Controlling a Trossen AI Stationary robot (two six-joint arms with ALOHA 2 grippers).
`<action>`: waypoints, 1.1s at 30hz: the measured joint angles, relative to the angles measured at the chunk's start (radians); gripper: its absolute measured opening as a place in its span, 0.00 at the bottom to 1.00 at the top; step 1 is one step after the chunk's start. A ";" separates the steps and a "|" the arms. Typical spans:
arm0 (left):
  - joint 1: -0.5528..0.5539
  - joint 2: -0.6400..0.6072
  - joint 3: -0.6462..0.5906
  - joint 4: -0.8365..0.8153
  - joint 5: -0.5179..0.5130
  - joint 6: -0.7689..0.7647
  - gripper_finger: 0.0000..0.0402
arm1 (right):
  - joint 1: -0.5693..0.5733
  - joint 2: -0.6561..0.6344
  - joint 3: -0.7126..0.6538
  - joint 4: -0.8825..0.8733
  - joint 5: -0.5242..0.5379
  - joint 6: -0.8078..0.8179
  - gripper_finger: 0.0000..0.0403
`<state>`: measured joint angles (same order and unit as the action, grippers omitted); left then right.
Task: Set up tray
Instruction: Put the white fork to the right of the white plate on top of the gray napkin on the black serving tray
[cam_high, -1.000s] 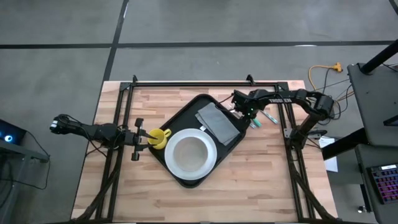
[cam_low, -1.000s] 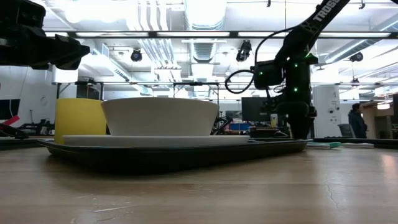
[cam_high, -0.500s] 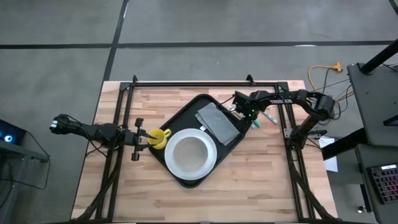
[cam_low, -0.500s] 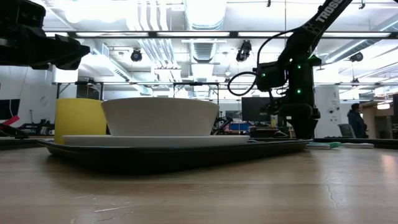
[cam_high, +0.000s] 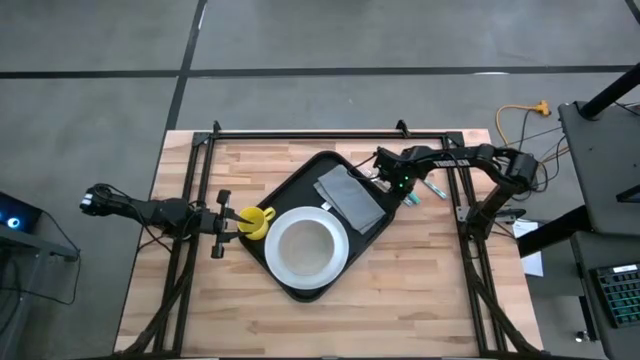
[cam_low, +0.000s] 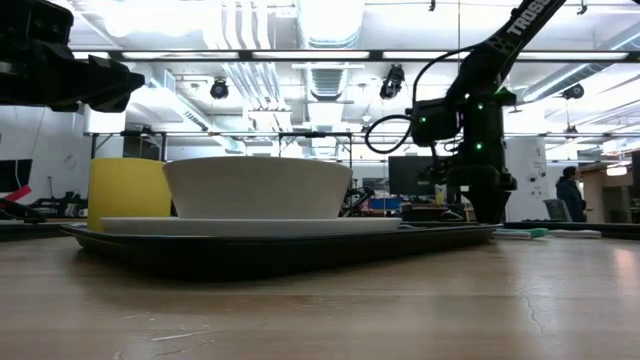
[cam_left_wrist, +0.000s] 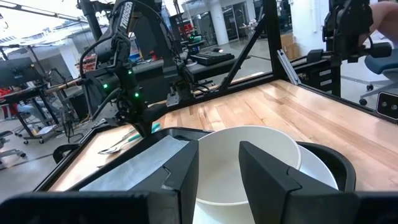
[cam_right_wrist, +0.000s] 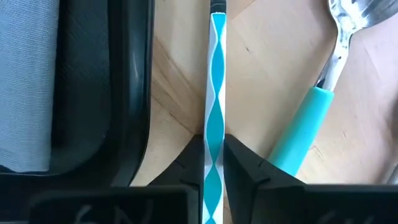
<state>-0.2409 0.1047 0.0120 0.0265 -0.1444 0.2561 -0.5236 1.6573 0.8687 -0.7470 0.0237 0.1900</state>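
The black tray (cam_high: 300, 185) lies slantwise at mid-table. On it are a white plate (cam_high: 340, 262) with a white bowl (cam_high: 305, 245), a yellow cup (cam_high: 258, 222) and a grey napkin (cam_high: 350, 198). My right gripper (cam_high: 400, 186) is just off the tray's right rim (cam_right_wrist: 134, 74), shut on a thin utensil with a teal-and-white striped handle (cam_right_wrist: 214, 74). A spoon with a teal handle (cam_right_wrist: 308, 124) lies on the wood beside it. My left gripper (cam_high: 228, 217) hovers open to the left of the cup, higher than the cup, with nothing between its fingers (cam_left_wrist: 180, 171). My right gripper pinches the striped handle (cam_right_wrist: 214, 134) between its two fingers (cam_right_wrist: 239, 158), one on each long side. The fingers point down from above. The handle runs along the tray's rim over the wood; whether it is off the table I cannot tell.
The table's frame bars (cam_high: 330, 133) run along the far edge and down both sides. Bare wood (cam_high: 420, 290) lies near and to the right of the tray. Cables (cam_high: 520, 115) and equipment stand beyond the right edge.
My right arm has shifted slightly by the tray's right rim and then kept still. The tray and what lies on it have not moved.
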 joint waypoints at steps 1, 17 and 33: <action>0.000 0.000 0.000 0.000 0.000 0.000 0.25 | 0.000 0.000 0.004 -0.003 0.000 0.002 0.06; 0.000 0.000 0.000 0.000 0.000 0.000 0.25 | 0.010 -0.004 0.200 -0.039 0.025 0.133 0.06; 0.000 0.000 0.000 0.000 0.000 0.000 0.25 | 0.161 -0.004 0.282 -0.113 0.021 0.323 0.06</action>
<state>-0.2409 0.1043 0.0116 0.0265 -0.1444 0.2558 -0.3625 1.6535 1.1505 -0.8602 0.0444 0.5128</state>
